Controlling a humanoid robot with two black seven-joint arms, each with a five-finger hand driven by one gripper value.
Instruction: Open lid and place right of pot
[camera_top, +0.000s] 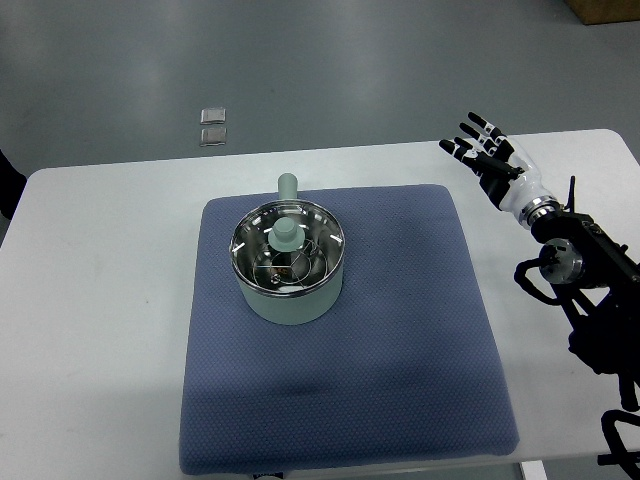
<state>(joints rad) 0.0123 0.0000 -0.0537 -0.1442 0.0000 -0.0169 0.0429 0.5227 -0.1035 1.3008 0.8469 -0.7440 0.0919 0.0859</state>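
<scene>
Nothing is done yet: the lid (287, 238) sits on the pot (290, 262) mid-mat (420, 340), while the right hand (490, 155) hovers spread and empty near the table's (100, 300) far right edge.

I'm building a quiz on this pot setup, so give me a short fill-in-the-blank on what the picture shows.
1. The pot stands on a blue ____.
2. The glass lid is still ____ the pot.
3. The right hand has its fingers ____, holding nothing.

Missing words: mat; on; spread
</scene>
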